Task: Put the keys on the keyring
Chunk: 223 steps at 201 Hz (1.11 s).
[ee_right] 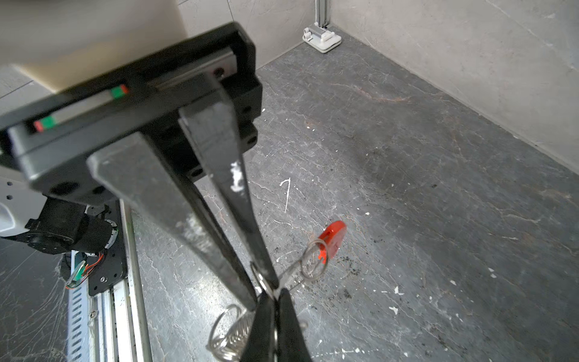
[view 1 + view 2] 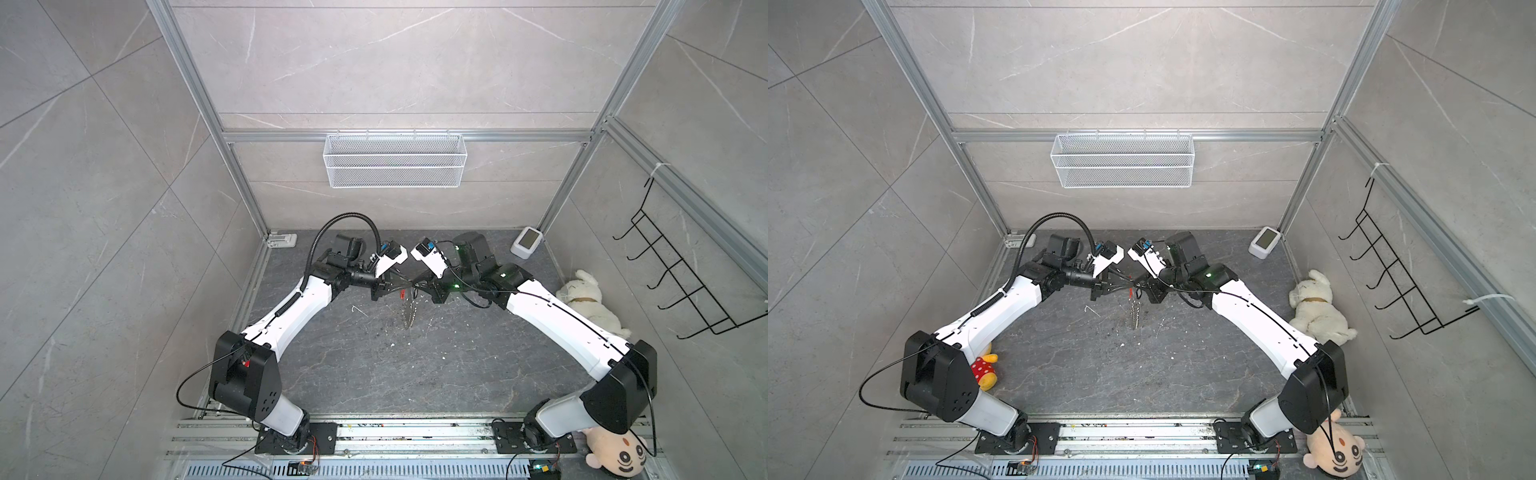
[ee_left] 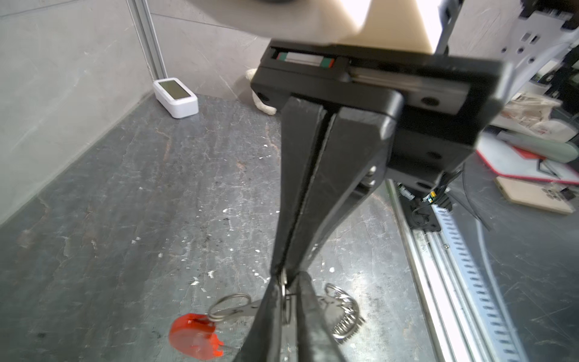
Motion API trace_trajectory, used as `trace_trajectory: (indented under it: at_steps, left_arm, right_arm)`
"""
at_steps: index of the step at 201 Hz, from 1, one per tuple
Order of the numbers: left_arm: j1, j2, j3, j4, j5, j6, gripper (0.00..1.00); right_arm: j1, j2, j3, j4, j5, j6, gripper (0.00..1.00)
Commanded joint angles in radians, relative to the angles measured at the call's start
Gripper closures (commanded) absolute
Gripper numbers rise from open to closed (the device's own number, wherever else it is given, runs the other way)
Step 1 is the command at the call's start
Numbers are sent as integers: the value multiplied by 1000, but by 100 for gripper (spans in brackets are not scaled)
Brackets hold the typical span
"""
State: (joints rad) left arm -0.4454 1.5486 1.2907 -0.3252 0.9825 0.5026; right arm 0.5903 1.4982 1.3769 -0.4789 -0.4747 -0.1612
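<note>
Left wrist view: right gripper [image 3: 283,270] and left gripper [image 3: 288,283] meet tip to tip, both clamped on the silver keyring [image 3: 341,316]. It dangles with its red tag [image 3: 192,337] over the middle of the scuffed dark marbled tabletop [image 2: 374,374]. Grey tiled walls [image 2: 83,208] enclose the table in both top views. A white mesh basket [image 2: 395,160] is at 12 o'clock, a plush dog [image 2: 582,299] at 3 o'clock.

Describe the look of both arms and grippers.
Left arm and right arm: white shells, black joint housings. A black ribbed hose arches over the left; thin black cables run along both. Green lights glow on the right. Left gripper and right gripper: black, long tapering fingers on a rail with red-green end marks; white scuffs on both left fingers.
</note>
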Motion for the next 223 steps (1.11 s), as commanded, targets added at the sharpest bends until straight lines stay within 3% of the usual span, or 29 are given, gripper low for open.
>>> trace_trajectory:
  at_steps: [1,34,58,72,82,123,155,223]
  left_arm:
    - [-2,15,46,-5,40,10,99]
    - [-3,11,36,-3,76,26,100]
    - [3,-32,-53,184,76,-52,100]
    - [14,-52,-95,284,81,-118,100]
    - [19,-60,-106,323,92,-159,100]
    - [25,-85,-137,411,113,-223,100]
    - [34,-86,-123,408,125,-241,100]
    - [33,-92,-117,405,106,-271,100]
  right_arm:
    - [11,-7,42,8,-18,-19,100]
    - [10,-13,47,9,-18,-7,100]
    - [9,-34,31,32,-11,26,100]
    - [3,-61,14,44,-7,44,80]
    - [-8,-82,-9,56,-10,61,73]
    - [-149,-155,-153,228,-246,209,61]
    - [-147,-124,-146,228,-297,196,60]
    - [4,-117,-154,220,42,104,64]
